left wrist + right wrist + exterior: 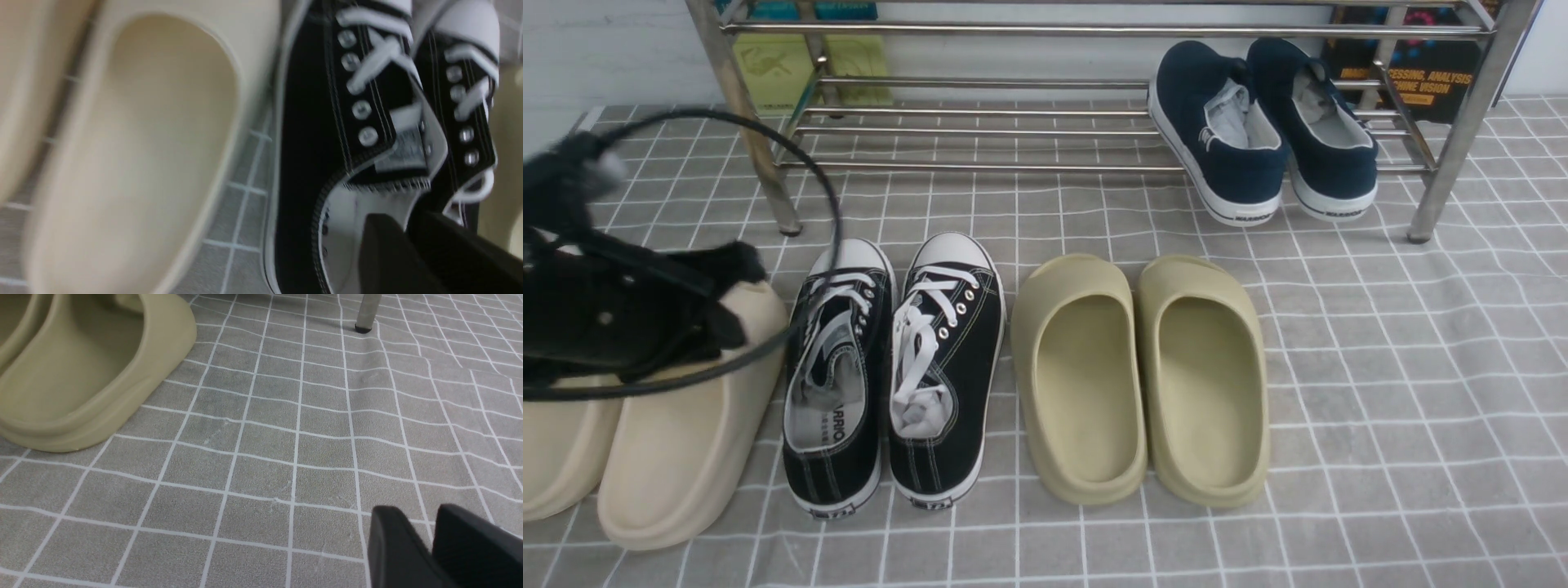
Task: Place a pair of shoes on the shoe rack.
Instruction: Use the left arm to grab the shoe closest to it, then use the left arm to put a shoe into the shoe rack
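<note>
The pair of shoes, black lace-up sneakers with white toe caps, stands side by side on the floor: left sneaker [837, 367], right sneaker [943, 359]. Both point toward the shoe rack [1013, 30] of steel tubes at the back. My left gripper [754, 300] is blurred at the left, just beside the left sneaker. In the left wrist view the left gripper [402, 222] hovers over the left sneaker's [310, 122] opening, fingers slightly apart, holding nothing. My right gripper [419, 514] is open above bare floor and does not show in the front view.
Navy slip-on shoes [1225, 131] sit on the rack's lower shelf at the right. Olive slides [1078, 376] lie right of the sneakers, beige slides [686, 441] left of them under my left arm. A black cable [833, 204] loops over the left sneaker. A rack leg [367, 310] stands ahead.
</note>
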